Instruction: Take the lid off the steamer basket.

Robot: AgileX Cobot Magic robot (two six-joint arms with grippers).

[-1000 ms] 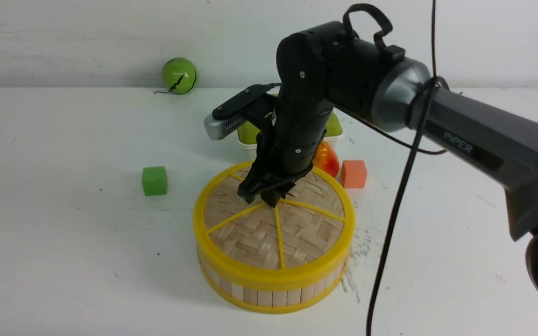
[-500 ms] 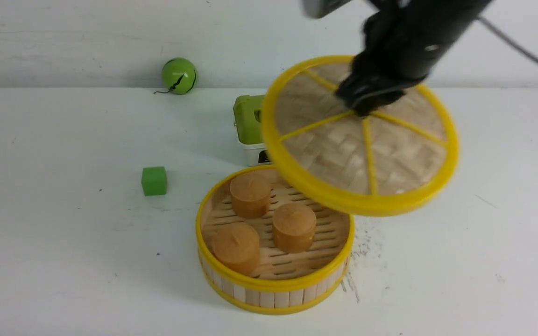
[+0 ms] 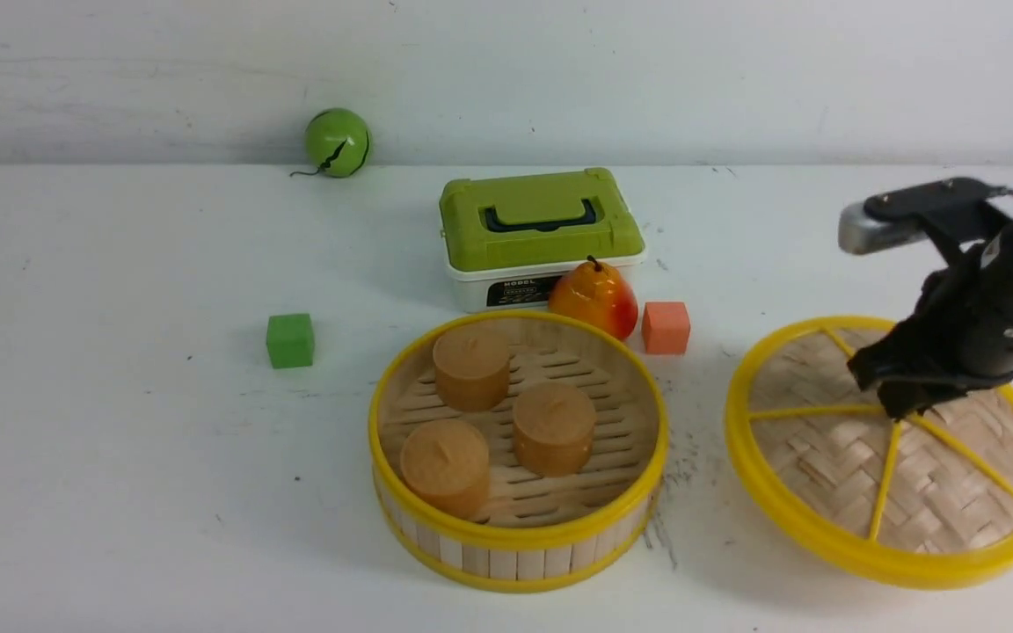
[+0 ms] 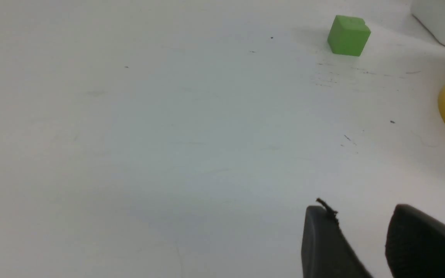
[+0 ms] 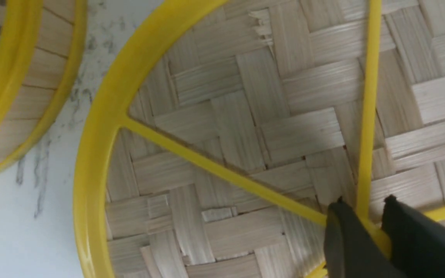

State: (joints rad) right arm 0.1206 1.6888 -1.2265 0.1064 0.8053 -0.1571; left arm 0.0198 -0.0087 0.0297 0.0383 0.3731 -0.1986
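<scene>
Lid [image 3: 832, 457] rim clear of steamer basket [image 3: 515, 532]

Worktop [image 3: 120, 457] carried: green ball [image 3: 338, 142] at back, green-lidded box [image 3: 542, 230], pear [image 3: 594, 301] just beside orange cube [image 3: 666, 327], green cube [image 3: 290, 340] apart.

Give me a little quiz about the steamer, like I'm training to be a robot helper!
1. How many brown cylinders sit in the basket? A) two B) three C) five
2. Fill in: the right gripper is shut on the lid, at its yellow ___.
3. True or false: the lid covers the basket.
Key: 1 B; 2 hub; 3 false.
</scene>
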